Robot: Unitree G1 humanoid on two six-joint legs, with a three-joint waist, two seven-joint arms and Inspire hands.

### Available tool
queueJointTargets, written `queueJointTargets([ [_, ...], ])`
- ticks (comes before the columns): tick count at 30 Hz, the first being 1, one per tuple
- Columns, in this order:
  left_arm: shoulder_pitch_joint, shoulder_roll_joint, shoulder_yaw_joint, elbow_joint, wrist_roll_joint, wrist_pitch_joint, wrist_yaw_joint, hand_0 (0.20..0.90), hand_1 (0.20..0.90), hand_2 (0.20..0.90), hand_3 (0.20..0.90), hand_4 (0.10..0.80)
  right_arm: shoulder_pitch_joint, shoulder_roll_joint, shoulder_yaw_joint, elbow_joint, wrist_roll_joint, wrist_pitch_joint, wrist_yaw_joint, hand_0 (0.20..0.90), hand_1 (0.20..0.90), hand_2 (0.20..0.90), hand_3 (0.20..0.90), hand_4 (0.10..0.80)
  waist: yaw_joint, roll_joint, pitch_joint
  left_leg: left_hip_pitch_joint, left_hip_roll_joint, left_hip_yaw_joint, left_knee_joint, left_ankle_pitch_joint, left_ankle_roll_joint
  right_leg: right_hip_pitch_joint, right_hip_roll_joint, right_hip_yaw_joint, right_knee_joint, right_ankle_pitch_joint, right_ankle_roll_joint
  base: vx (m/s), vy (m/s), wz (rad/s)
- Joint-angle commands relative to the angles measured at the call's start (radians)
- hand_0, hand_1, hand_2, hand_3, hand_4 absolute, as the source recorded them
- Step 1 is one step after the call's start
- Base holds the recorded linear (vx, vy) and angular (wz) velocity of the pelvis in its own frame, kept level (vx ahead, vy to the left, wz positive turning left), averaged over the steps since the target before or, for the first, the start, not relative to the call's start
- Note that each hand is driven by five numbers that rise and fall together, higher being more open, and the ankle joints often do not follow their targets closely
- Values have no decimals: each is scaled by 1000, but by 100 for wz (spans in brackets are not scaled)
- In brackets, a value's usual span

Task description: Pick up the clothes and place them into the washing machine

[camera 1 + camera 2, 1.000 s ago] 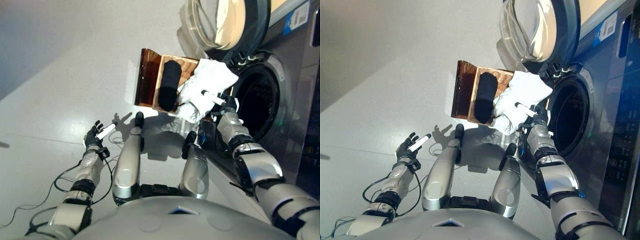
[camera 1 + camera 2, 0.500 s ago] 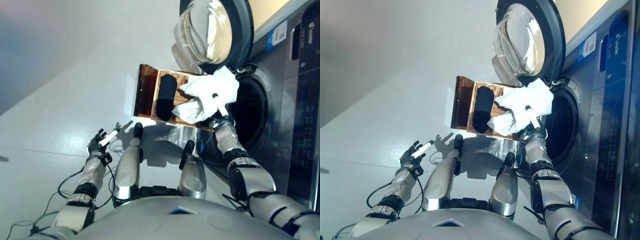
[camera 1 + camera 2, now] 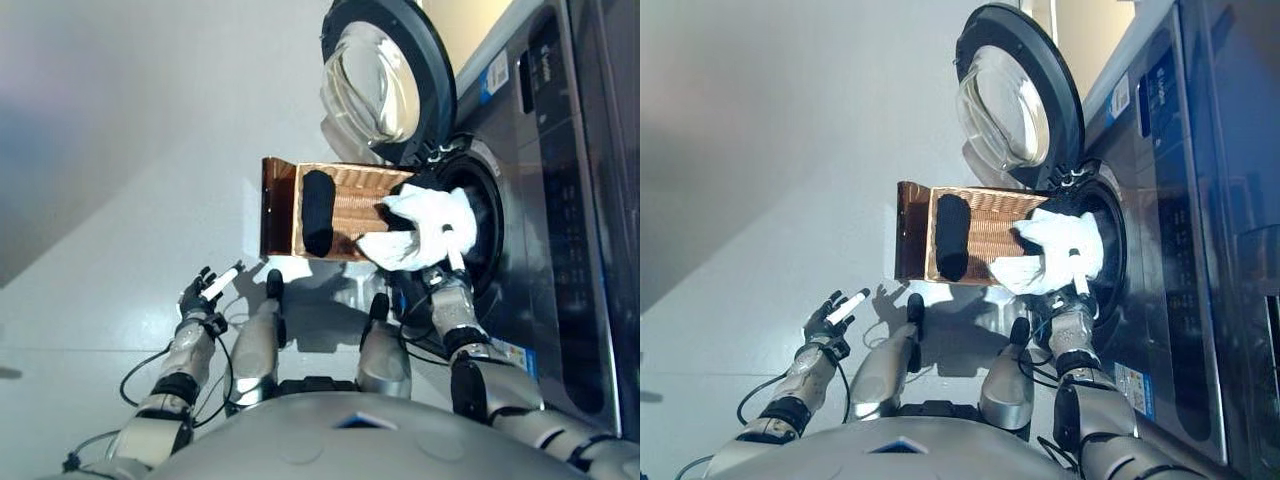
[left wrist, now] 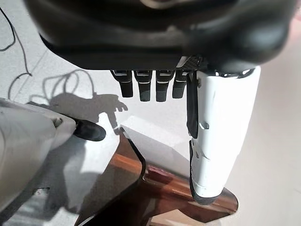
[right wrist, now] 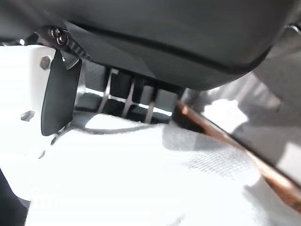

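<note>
The white cloth (image 3: 425, 228) is hanging bunched right at the mouth of the washer (image 3: 1160, 250), half over the dark drum opening (image 3: 478, 225) and half over the near end of the basket (image 3: 350, 205). The right hand (image 3: 447, 268) is gripping it from below, fingers curled into the fabric and the white-covered thumb pressing up against it; in the right wrist view the cloth (image 5: 141, 179) is filling nearly everything past the fingers (image 5: 129, 92), with a strip of the basket's brown rim showing beside it. The cloth is not yet inside the drum; it is sitting at the rim, with one fold draping down toward the basket.

The basket, brown and woven, is lying on a brown stand just in front of the washer, and a black garment (image 3: 317, 212) is resting in it, well clear of the white cloth. Above it the round glass door (image 3: 1015, 95) is standing swung wide open.

Off to the other side, the left hand (image 3: 207, 290) is hovering low over the floor, well apart from the basket, fingers relaxed and spread, holding nothing. Its wrist view is showing the fingers (image 4: 141, 87) short and loose beside the white thumb, with the stand's corner (image 4: 136, 188) past them.
</note>
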Motion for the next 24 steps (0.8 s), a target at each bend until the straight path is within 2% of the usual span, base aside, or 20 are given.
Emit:
queueJointTargets([
  [1, -11, 12, 14, 6, 6, -34, 8, 900, 900, 900, 900, 800, -26, -77, -84, -35, 71, -128, -14, 200, 200, 200, 200, 300, 2, 15, -25, 34, 6, 13, 61, -131, -40, -38, 5, -10, -17, 49, -45, -5, -6, -10],
  [10, -6, 11, -39, -6, 1, -36, -5, 900, 900, 900, 900, 800, -120, -171, -149, 62, 129, -135, -61, 200, 200, 200, 200, 300, 4, 58, -35, 1, -8, 15, 68, -129, -39, -82, 0, 6, -1, 45, -48, -18, -7, -2],
  [15, 0, 8, -68, -33, -11, -41, -8, 900, 900, 900, 900, 800, -169, -206, -92, 94, 75, -103, -67, 200, 200, 200, 200, 300, 17, 81, -34, -18, -13, 19, 76, -130, -36, -104, 0, 16, 8, 47, -49, -4, 1, 1],
  [18, -1, 6, -77, -42, -12, -43, -6, 900, 900, 900, 900, 800, -183, -204, -50, 90, 34, -91, -70, 200, 200, 200, 200, 300, 19, 84, -28, -28, -14, 23, 80, -130, -35, -116, 2, 19, 13, 50, -51, -4, 0, -1],
  [24, -10, 4, -83, -33, -11, -48, 0, 900, 900, 900, 900, 800, -202, -164, -36, 110, 49, -104, -66, 200, 200, 200, 200, 300, 25, 71, -32, -40, -14, 20, 88, -131, -34, -115, 2, 12, 5, 56, -51, -1, -2, -2],
])
